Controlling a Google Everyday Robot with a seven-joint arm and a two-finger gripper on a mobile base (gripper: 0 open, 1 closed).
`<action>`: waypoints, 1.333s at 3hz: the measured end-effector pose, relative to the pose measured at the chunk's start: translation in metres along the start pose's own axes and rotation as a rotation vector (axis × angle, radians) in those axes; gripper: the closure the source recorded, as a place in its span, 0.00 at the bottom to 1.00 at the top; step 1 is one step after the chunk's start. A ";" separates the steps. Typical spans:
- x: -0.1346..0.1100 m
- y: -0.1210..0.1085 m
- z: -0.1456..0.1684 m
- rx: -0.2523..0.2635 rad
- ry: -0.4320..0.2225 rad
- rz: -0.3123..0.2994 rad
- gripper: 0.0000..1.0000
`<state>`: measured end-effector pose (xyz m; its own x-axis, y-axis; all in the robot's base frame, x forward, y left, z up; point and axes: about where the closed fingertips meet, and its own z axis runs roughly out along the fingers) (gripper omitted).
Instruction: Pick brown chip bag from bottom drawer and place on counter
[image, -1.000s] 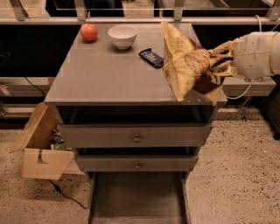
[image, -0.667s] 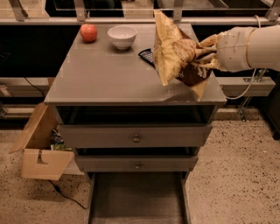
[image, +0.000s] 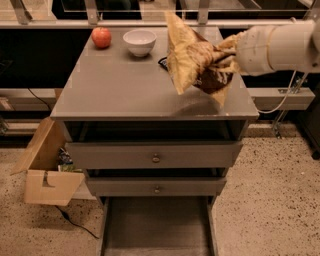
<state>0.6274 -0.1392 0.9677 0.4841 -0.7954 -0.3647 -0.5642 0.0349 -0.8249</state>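
The brown chip bag (image: 192, 60), crinkly tan-yellow and dark brown, hangs in the air above the right half of the counter (image: 120, 85). My gripper (image: 224, 57) comes in from the right on a white arm and is shut on the bag's right end, holding it tilted with its top corner up. The bottom drawer (image: 157, 225) stands pulled open at the foot of the cabinet, and its tray shows nothing inside.
A red apple (image: 101, 37) and a white bowl (image: 139, 42) sit at the back of the counter. A small dark wrapper (image: 163, 63) lies just behind the bag. Two upper drawers with knobs (image: 156, 158) are slightly open. A cardboard box (image: 45, 167) stands on the floor at left.
My gripper has carried the bag leftward, from over the counter's right edge to further in over the counter. The bag has kept about the same tilt.
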 end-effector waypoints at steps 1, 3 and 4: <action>-0.006 -0.012 0.039 -0.041 0.003 0.003 1.00; -0.024 -0.008 0.105 -0.181 0.104 0.033 1.00; -0.028 0.000 0.126 -0.243 0.138 0.084 0.73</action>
<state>0.6982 -0.0408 0.9231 0.3427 -0.8711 -0.3519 -0.7506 -0.0286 -0.6602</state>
